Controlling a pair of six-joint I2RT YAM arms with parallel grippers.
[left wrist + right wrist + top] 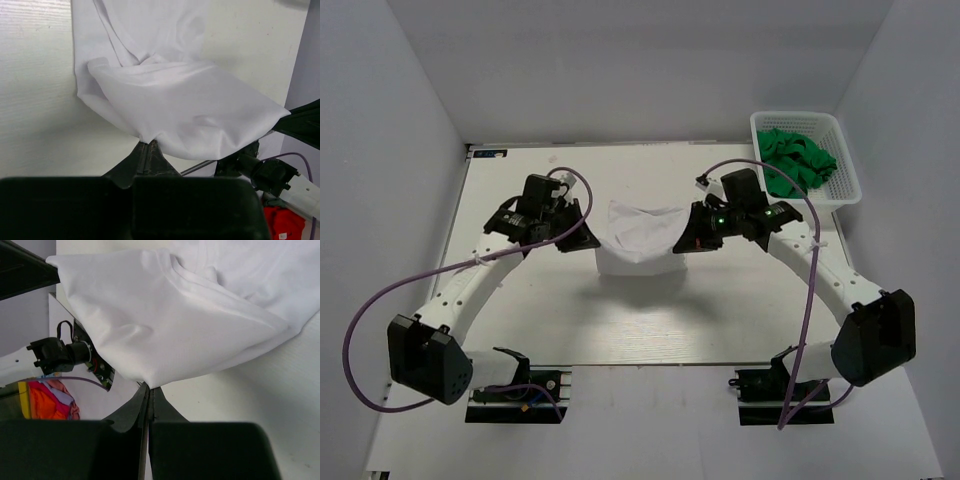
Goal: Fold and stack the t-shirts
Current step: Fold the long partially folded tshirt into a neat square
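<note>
The white t-shirt [638, 238] hangs between my two grippers above the middle of the table, sagging in the centre, its lower part resting on the table. My left gripper [592, 238] is shut on its left edge; in the left wrist view the cloth [185, 105] rises from the closed fingertips [148, 145]. My right gripper [684, 244] is shut on its right edge; in the right wrist view the cloth [165, 325] is pinched at the fingertips [150, 387]. The green t-shirts [798, 162] lie crumpled in the basket at the back right.
The white lattice basket [848, 170] stands at the table's back right corner. Purple cables loop from both arms. The table [650, 330] has grey walls on three sides.
</note>
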